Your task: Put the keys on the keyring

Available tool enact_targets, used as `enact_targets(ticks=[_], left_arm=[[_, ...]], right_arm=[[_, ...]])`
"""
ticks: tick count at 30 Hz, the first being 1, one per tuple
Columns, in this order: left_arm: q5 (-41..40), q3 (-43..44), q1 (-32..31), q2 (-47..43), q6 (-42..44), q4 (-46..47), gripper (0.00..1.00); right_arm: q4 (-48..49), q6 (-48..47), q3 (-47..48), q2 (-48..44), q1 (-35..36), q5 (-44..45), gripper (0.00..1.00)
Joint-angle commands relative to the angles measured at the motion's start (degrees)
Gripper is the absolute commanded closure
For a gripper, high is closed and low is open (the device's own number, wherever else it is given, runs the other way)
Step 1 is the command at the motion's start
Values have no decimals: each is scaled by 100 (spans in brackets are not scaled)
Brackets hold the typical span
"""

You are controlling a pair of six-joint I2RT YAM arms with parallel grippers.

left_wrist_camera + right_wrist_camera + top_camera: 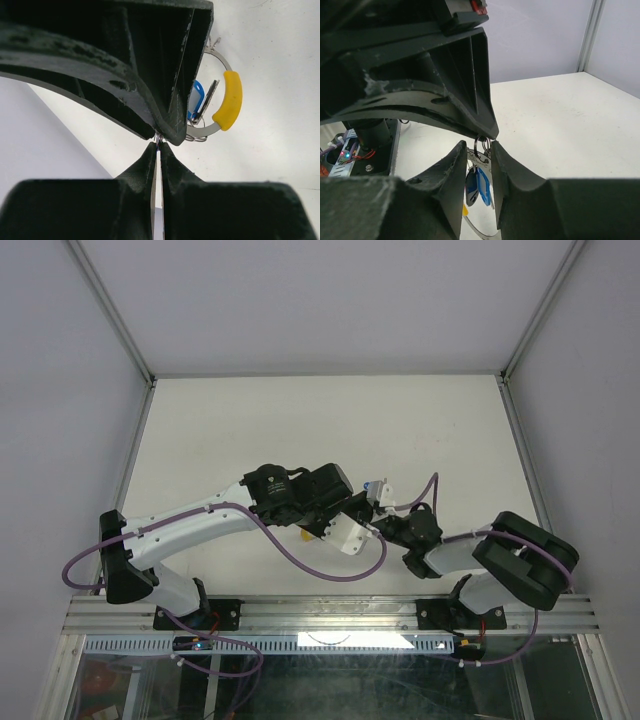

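Observation:
In the top view my left gripper (pixel 362 512) and right gripper (pixel 384 524) meet tip to tip over the near middle of the table. The keyring (pixel 227 100), a silvery band with a yellow arc, hangs below the left gripper's fingers. In the right wrist view its band (pixel 479 156) crosses between my right fingers (pixel 452 175), which are still closing. Blue-tagged keys (pixel 483 187) hang from it on small wire rings (pixel 482 144); one blue tag (pixel 196 97) shows in the left wrist view. My left gripper (pixel 159 145) is shut on those small rings at its tips.
The white table (pixel 320 430) is walled in by grey panels on three sides. An aluminium rail (pixel 330 612) with the arm bases runs along the near edge. Purple cables (pixel 330 575) loop off both arms.

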Motion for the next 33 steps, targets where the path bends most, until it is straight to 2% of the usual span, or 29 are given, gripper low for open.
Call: enact_targets(ticks=[1, 5, 10, 18, 24, 29, 33], left_arm=[[22, 157, -38, -253, 74, 183, 100], [63, 141, -36, -259, 64, 185, 100], [130, 149, -38, -277, 49, 185, 100], [233, 7, -39, -575, -51, 376, 100], [430, -277, -36, -965, -223, 767, 79], [782, -750, -36, -1485, -466, 1279, 76], [1047, -1521, -37, -2123, -731, 2061, 74]], right_arm=[[752, -83, 161, 83, 5, -37, 73], [752, -84, 183, 97, 6, -68, 81], [752, -95, 223, 101, 7, -66, 100], [752, -136, 127, 17, 2, -121, 100], [752, -260, -35, -239, -10, -108, 100], [752, -353, -249, -522, -74, -98, 100], [744, -365, -424, -830, -138, -226, 100]])
